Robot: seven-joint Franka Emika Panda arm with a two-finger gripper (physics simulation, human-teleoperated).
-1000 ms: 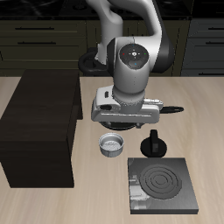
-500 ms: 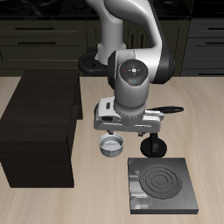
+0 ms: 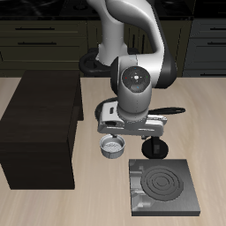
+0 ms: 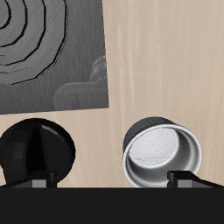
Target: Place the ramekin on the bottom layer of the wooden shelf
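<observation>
Dark kitchen cabinets line the back of the room, and in front of them a pale wooden table (image 3: 207, 106) carries everything. The ramekin (image 3: 112, 146) stands upright on bare wood near the middle of the table, its rim free all round and its pale inside open to view. It sits just beside the front corner of the wooden shelf (image 3: 40, 124), apart from it by a strip of clear table. On its other side the stove's black knob stands near, not touching. Nearer the table's front edge lies the flat stove plate (image 3: 163, 187), its corner close to the ramekin but apart. The gripper (image 3: 119, 131) hangs above the ramekin; in the wrist view the fingers (image 4: 185, 179) stand spread apart, with the ramekin (image 4: 162, 153) close by one and the stove's knob by the other, neither touched.
</observation>
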